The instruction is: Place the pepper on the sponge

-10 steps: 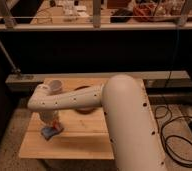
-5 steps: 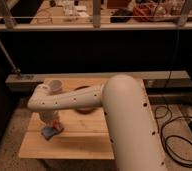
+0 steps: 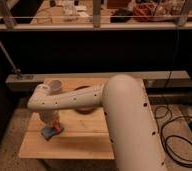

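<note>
Gripper point(image 3: 52, 123) sits low over sponge point(image 3: 47, 133) and pepper point(image 3: 57, 129), near cup point(image 3: 55, 87).

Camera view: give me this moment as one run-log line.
gripper: down at sponge | pepper: at sponge's edge under gripper, contact unclear | cup: upright behind arm | placement: unconfirmed

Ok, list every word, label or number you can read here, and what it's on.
None readable.
The arm, cup, table and sponge show no lettering.
Things on the back shelf are too far off to read.
The gripper is low over the sponge.
</note>
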Available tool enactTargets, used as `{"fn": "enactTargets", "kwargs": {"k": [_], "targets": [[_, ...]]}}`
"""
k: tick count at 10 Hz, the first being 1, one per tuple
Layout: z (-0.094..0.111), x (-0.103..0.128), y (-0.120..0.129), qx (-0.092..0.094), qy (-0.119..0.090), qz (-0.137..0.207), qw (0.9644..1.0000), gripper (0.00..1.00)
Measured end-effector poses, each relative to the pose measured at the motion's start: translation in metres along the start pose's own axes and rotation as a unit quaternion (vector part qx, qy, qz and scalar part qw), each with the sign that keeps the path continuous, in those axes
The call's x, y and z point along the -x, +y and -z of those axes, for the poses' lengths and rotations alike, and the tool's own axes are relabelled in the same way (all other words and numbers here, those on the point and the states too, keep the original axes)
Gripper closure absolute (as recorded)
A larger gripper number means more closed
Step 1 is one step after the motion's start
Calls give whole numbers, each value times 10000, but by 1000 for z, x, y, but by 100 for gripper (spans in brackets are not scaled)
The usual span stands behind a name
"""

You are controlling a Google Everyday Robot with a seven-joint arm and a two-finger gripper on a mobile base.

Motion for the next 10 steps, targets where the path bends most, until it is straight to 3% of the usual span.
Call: {"fn": "enactTargets", "kwargs": {"k": [10], "targets": [[0,2,0,-1,-25,124,9999,65]]}}
